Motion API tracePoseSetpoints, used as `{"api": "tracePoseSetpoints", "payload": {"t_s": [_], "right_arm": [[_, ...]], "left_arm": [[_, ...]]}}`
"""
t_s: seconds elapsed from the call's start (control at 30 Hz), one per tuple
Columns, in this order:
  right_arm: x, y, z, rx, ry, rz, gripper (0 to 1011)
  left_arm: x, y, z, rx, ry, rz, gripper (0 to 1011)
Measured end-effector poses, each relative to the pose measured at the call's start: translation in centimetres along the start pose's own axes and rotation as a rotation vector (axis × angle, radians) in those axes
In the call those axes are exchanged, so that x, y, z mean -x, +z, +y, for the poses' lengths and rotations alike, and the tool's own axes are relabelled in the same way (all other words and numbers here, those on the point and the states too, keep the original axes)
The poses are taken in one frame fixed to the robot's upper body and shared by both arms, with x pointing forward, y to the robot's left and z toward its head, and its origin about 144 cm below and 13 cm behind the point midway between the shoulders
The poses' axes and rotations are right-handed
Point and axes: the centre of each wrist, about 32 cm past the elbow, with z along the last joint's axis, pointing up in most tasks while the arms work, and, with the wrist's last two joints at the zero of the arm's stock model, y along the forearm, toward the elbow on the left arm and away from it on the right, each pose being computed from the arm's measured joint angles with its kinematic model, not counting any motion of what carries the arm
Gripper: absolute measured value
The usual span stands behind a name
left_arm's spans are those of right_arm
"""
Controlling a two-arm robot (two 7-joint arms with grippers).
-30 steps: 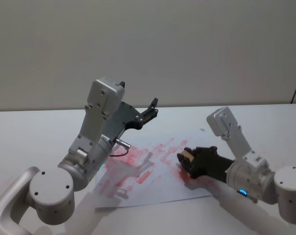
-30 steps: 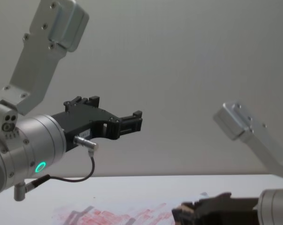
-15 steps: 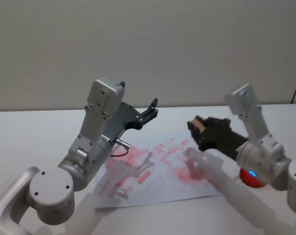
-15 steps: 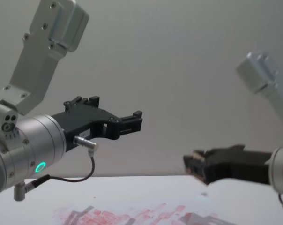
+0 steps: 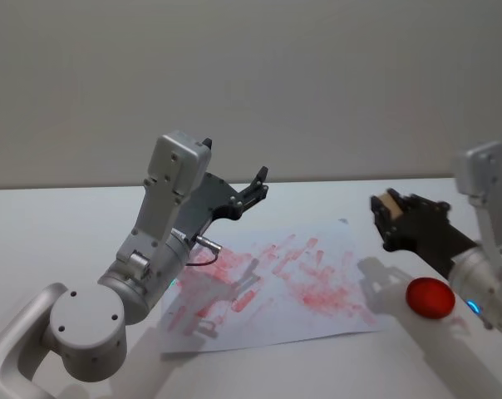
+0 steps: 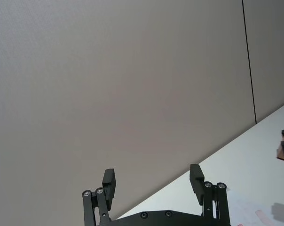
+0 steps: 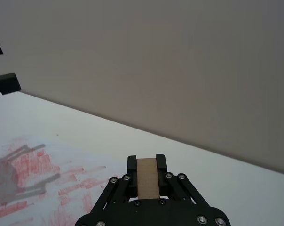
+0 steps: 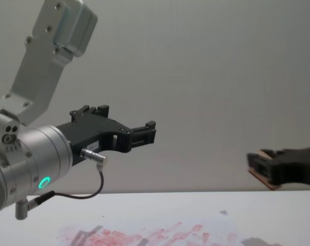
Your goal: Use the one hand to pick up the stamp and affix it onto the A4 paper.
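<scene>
Swung up off the paper since a moment ago, the right gripper now hangs at the right of the frame, just up-left of a red pad. Its fingers are clamped on the stamp, which is clear of the sheet. Farther back, centre-left, the left gripper is raised, its fingers spread wide and empty.

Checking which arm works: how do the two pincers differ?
The left pincer is open and empty; the right pincer is shut on the stamp. The left hangs over the A4 paper; the right is at its right edge, by the red pad. Both are black and raised.
</scene>
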Motion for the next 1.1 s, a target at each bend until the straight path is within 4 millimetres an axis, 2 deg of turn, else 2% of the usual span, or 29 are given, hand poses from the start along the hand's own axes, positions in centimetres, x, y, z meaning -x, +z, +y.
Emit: {"api": "tracePoseSetpoints", "payload": {"t_s": [0.3, 0.57, 1.1], "right_arm": [[-0.3, -0.9, -3.1, 0.089, -0.069, 0.054, 219], [-0.7, -1.7, -4.7, 0.182, -0.1, 0.067, 219], [-1.7, -2.5, -4.6, 0.272, -0.101, 0.05, 219]], "left_arm": [[0.0, 0.0, 0.0, 0.0, 0.0, 0.0, 1001], [0.0, 0.0, 0.0, 0.0, 0.0, 0.0, 1001], [0.0, 0.0, 0.0, 0.0, 0.0, 0.0, 1001]]}}
